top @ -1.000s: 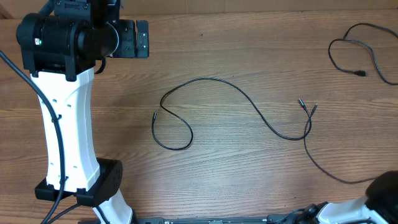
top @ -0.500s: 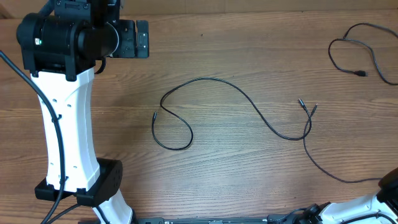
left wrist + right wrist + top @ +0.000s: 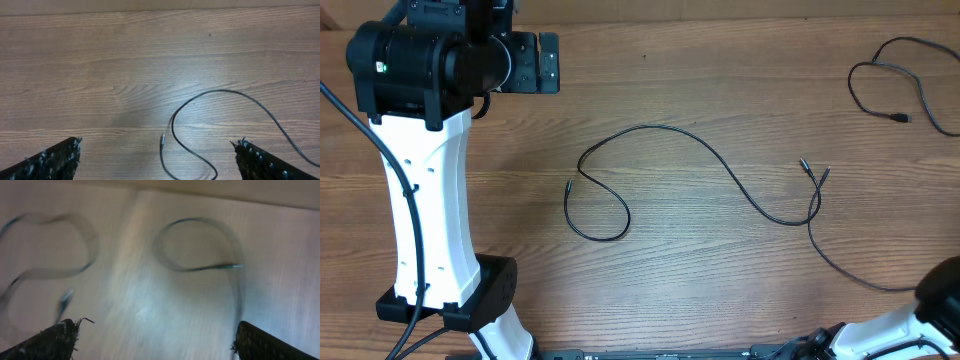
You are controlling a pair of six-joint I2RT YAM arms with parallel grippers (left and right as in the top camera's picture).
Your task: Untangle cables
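Left arm (image 3: 425,200) stretched along left side of desk (image 3: 720,300), left tool (image 3: 156,146) spread | right tool (image 3: 155,328) spread wide over blurred cables (image 3: 210,268)

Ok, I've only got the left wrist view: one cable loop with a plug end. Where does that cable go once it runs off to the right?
Observer: From overhead, the long cable snakes right and crosses a second cable close to their plug ends.
Operator: Any others out there?
Observer: A third cable lies looped at the far right corner, apart from those two.
Operator: Is the right claw on anything?
Observer: No. The right claw is open and holds nothing, though its view is blurred.
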